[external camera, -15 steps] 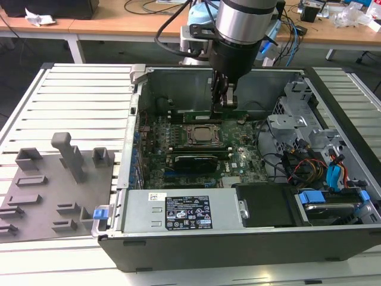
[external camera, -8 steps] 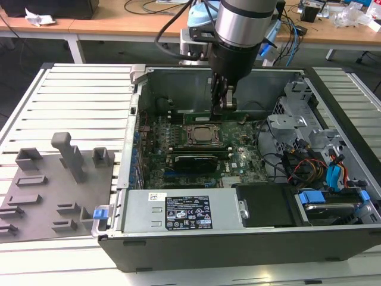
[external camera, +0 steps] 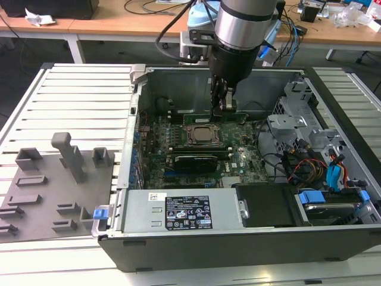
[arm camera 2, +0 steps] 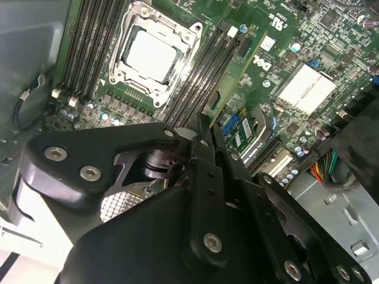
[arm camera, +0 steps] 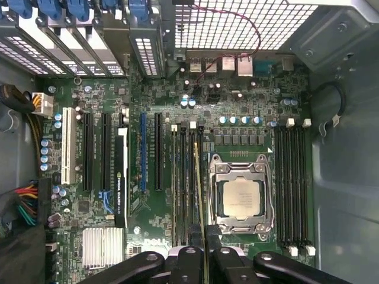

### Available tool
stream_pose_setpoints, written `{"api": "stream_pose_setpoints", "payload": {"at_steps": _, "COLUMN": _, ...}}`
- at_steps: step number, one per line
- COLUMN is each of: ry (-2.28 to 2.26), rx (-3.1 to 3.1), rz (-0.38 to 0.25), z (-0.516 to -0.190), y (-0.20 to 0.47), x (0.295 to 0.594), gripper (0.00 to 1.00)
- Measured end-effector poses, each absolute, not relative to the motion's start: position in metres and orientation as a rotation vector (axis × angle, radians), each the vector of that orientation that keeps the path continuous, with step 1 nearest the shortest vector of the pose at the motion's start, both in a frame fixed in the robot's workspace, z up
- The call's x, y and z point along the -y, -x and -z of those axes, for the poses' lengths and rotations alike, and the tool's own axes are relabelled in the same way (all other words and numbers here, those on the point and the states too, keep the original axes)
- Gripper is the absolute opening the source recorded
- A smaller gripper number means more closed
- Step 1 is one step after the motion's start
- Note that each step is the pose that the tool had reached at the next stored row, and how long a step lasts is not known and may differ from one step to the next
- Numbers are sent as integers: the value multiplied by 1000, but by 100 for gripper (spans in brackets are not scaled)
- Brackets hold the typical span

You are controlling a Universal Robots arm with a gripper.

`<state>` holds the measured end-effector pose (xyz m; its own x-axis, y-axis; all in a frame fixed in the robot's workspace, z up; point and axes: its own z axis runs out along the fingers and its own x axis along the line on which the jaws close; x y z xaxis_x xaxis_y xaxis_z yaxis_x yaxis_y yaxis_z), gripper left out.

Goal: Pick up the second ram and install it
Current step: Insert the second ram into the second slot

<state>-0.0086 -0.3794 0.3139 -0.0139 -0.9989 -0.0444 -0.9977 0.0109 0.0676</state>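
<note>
The second ram (external camera: 196,117) is a long thin green stick hanging level inside the open computer case, above the motherboard. My gripper (external camera: 224,106) reaches down from the arm and is shut on it near the end toward the exterior view's right. In the first wrist view the ram (arm camera: 198,189) shows edge-on as a thin line over the black memory slots (arm camera: 183,183) beside the CPU socket (arm camera: 240,198), with the gripper (arm camera: 201,254) clamped on it. In the second wrist view the ram (arm camera 2: 237,71) runs out from the gripper (arm camera 2: 204,127) along the slots.
The case walls (external camera: 140,89) ring the motherboard. A power supply (external camera: 178,211) sits at the front, and drive cages with cables (external camera: 321,161) at the exterior view's right. A grey plastic tray (external camera: 36,205) with blocks lies at the exterior view's left. Expansion cards (arm camera: 121,177) stand beside the slots.
</note>
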Motion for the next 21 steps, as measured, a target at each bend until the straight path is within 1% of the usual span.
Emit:
{"api": "stream_pose_setpoints", "payload": {"at_steps": 17, "ry": -2195, "rx": 2222, "rz": 124, "z": -297, "y": 9, "x": 379, "gripper": 14}}
{"api": "stream_pose_setpoints", "payload": {"at_steps": 21, "ry": -2128, "rx": 2289, "rz": 124, "z": -294, "y": 9, "x": 379, "gripper": 14}}
